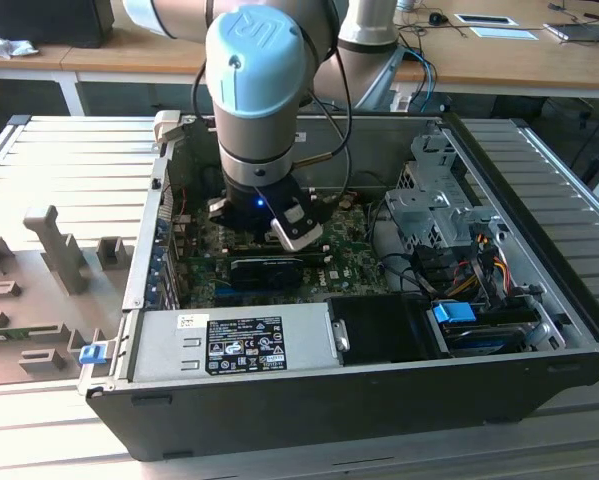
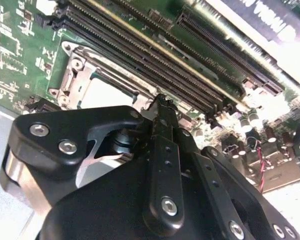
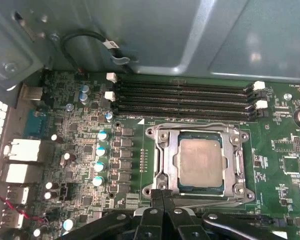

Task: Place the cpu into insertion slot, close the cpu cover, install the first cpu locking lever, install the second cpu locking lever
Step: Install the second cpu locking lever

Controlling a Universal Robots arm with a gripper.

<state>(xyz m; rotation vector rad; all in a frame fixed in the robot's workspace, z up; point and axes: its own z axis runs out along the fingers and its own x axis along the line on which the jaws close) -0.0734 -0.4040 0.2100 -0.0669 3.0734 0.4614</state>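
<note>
The black two-fingered gripper (image 3: 162,197) has its fingertips pressed together, holding nothing, at the near edge of the square metal-rimmed insertion slot (image 3: 160,172) in the first wrist view. The pale silver-beige square cpu (image 3: 201,161) lies seated in that slot, with the thin silvery cpu cover (image 3: 238,162) down around it on the green motherboard (image 3: 285,145). Beyond run four long black memory slots (image 3: 182,99).

Open room lies above the socket (image 3: 200,165); memory slots (image 3: 182,97) and the case wall (image 3: 190,35) crowd its far side.
</note>
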